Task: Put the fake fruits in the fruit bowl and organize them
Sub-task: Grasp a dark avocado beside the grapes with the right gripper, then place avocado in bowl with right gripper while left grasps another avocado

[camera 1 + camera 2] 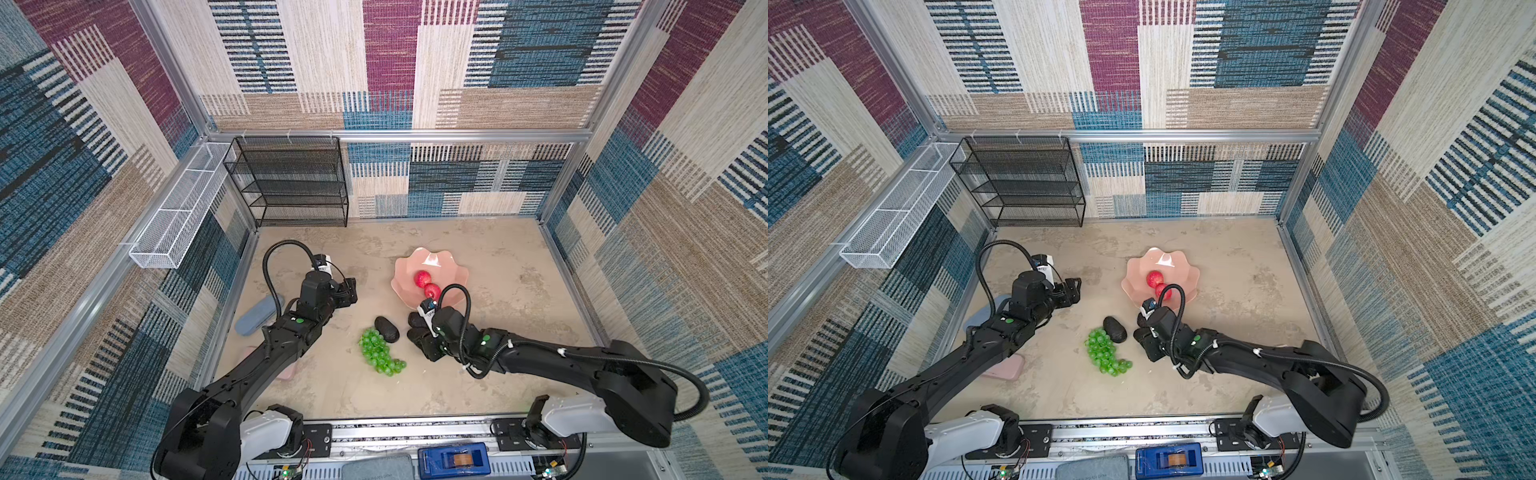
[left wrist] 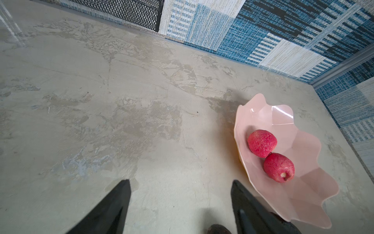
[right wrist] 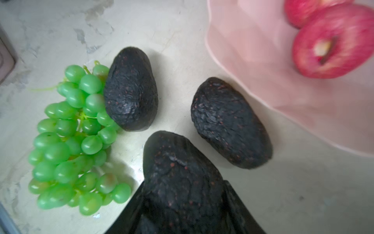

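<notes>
1. No text, brand, number or sign can be read in any view.
2. White label (image 1: 425, 311) on the right arm's wrist camera: dark marks, too small to read.
3. White label (image 1: 327, 266) on the left arm's wrist camera: likewise illegible.
4. Grey pad (image 1: 376, 467) at the near edge of the bench, in both top views: faint print, not legible.
</notes>
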Controlling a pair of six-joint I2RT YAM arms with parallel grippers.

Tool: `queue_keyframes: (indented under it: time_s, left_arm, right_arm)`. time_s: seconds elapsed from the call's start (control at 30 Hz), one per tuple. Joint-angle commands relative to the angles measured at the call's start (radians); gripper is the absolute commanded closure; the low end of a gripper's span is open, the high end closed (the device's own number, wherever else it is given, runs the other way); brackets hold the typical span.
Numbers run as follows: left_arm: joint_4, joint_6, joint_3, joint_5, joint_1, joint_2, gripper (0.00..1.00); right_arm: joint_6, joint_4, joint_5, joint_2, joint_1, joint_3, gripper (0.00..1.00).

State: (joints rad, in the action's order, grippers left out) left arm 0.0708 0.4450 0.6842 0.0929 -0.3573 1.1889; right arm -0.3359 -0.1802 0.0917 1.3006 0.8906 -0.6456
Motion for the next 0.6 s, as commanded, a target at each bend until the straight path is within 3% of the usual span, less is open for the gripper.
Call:
queue_keyframes:
  time_s: [0.0,0.1,0.2,0.4,0.57]
  left_arm:
    - [0.030,0.015,-0.002,-0.021,0.004,-0.006,0.19]
    - [0.036,0.014,-0.008,-0.051,0.006,-0.011,0.19]
    - [0.036,0.013,-0.009,-0.105,0.006,-0.009,0.19]
    - [0.003,0.008,0.000,-0.247,0.006,-0.016,0.21]
    - [-0.022,0.031,-0.006,-0.362,-0.003,-0.016,0.23]
  right_arm:
    - [-0.077,-0.151,0.079,-0.141,0.001,-0.005,0.59]
    - [-0.105,-0.181,0.122,-0.267,-0.024,-0.021,0.58]
    - [-0.077,-0.104,0.103,-0.279,-0.125,-0.047,0.59]
    - [0.028,0.103,0.079,-0.053,-0.327,-0.179,0.59]
    - [0.044,0.189,0.057,0.184,-0.409,-0.308,0.59]
